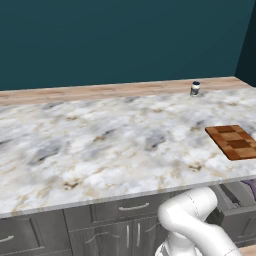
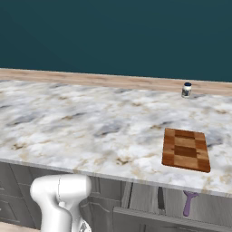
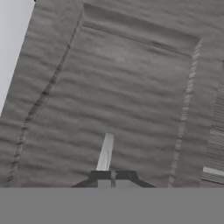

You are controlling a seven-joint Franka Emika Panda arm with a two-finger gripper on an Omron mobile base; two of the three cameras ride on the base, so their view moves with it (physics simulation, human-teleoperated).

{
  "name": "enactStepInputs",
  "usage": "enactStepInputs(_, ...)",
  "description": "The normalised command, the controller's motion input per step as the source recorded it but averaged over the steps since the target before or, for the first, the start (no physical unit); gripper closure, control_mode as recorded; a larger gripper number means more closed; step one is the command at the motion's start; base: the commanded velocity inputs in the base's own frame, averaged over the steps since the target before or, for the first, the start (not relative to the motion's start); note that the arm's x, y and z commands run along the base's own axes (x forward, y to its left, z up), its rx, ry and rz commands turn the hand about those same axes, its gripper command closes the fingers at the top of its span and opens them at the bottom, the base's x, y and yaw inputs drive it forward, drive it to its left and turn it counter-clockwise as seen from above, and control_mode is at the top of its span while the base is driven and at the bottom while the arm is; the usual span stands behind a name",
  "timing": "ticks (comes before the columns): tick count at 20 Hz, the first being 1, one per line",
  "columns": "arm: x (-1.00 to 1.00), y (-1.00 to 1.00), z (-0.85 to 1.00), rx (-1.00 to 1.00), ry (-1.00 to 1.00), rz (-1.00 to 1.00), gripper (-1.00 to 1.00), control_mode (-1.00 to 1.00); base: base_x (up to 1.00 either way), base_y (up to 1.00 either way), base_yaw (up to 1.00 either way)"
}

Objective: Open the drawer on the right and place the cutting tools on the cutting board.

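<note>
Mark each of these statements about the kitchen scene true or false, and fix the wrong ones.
1. The drawer on the right is pulled open. True.
2. A purple cutting tool lies on the cutting board. False: the board is bare, and the purple tool lies inside the open drawer.
3. A small dark-capped jar stands near the back of the counter. True.
4. The jar stands on the cutting board. False: it stands apart from the board, farther back by the wooden strip.
5. The pincer is wide open. False: in the hand view its fingertips sit together, shut, in front of a grey cabinet panel with a metal handle.
</note>
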Motion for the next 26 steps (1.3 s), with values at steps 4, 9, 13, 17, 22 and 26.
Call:
enactStepInputs(4, -0.93, -0.21, -0.12, -0.13, 0.0, -0.1, -1.0, -1.0, 0.0, 0.0, 0.0)
enactStepInputs(9, -0.88, 0.0, 0.63, -0.14, -0.13, -0.06, -1.0, -1.0, 0.0, 0.0, 0.0)
enactStepInputs(13, -0.33, 0.15, 1.0, -0.21, -0.23, 0.0, -1.0, -1.0, 0.0, 0.0, 0.0)
enactStepInputs(17, 0.01, 0.45, 1.0, -0.27, -0.07, 0.0, -1.0, -1.0, 0.0, 0.0, 0.0)
enactStepInputs(22, 0.21, 0.63, 1.0, -0.37, 0.0, 0.0, -1.0, -1.0, 0.0, 0.0, 0.0)
enactStepInputs(26, 0.24, 0.72, 0.87, -0.44, 0.02, 0.0, -1.0, -1.0, 0.0, 0.0, 0.0)
